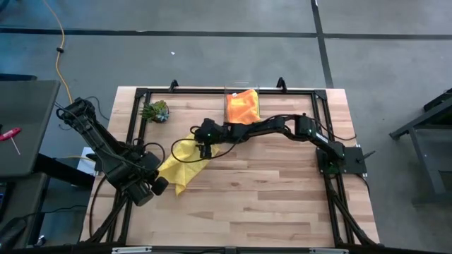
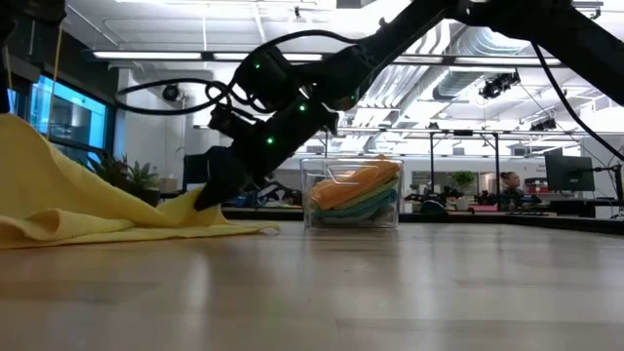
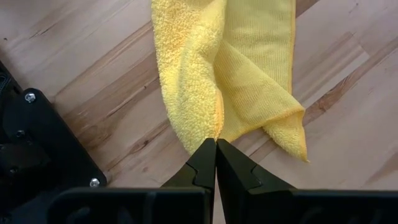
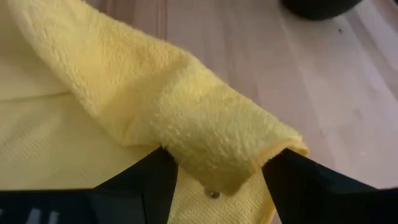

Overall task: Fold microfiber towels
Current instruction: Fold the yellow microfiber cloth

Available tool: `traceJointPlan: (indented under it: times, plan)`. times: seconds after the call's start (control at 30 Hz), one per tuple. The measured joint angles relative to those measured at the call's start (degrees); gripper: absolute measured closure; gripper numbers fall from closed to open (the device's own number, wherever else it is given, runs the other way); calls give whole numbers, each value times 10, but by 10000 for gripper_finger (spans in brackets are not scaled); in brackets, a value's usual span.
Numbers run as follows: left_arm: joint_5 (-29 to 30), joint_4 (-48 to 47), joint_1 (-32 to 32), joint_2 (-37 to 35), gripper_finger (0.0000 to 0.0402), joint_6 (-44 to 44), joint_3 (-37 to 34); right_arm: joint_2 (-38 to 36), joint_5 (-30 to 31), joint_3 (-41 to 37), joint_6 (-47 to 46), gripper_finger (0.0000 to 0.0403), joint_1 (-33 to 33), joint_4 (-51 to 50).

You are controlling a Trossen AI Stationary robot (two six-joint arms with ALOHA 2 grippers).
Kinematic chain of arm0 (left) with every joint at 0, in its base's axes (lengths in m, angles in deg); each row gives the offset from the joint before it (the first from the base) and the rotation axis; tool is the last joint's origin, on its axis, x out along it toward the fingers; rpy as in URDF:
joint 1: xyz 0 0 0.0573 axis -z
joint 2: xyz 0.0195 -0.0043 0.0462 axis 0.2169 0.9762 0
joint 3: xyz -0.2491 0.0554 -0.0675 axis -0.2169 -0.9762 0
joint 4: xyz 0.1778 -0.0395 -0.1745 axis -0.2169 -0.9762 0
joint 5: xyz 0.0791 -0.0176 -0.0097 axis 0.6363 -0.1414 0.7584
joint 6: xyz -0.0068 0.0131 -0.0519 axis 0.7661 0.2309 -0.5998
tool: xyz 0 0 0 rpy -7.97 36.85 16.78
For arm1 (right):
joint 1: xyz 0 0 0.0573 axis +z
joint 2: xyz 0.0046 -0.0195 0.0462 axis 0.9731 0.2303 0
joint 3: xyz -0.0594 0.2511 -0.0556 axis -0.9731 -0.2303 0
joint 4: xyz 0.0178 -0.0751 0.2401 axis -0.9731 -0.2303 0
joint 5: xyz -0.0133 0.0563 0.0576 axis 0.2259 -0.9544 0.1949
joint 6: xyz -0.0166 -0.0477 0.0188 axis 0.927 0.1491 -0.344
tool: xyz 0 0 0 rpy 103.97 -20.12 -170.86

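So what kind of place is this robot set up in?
Probably an open-plan lab or workshop: exposed ceiling ducts, desks with a monitor behind, and a wooden table framed in black rails for the two arms.

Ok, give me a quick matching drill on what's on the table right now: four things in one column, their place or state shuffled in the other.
Things:
1. yellow towel
2. left gripper
3. right gripper
4. clear box

States:
a. holds a stack of towels
b. shut on a towel edge
c. crumpled on the table
d. jaws wide around a towel fold

Pairs: 1-c, 2-b, 3-d, 4-a
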Motion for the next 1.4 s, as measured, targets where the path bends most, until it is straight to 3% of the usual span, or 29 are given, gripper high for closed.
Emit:
traceJointPlan:
  times: [0.5, 0.73, 0.93, 1.17, 1.4]
  plan:
    - [4, 0, 0, 0, 401, -4, 0, 0, -15, 0, -24, 286, 0, -32]
    - [30, -18, 0, -9, 401, -4, 0, -2, -51, 0, -97, 394, 0, -57]
    - [30, -64, 0, -37, 401, -4, 7, -42, -81, 0, -114, 400, 0, -62]
    - [84, -165, -16, -82, 401, 52, 79, -147, -198, 0, -96, 401, -12, -196]
    - [154, -165, -118, -98, 401, 284, 140, -269, -298, 0, -79, 402, -13, -406]
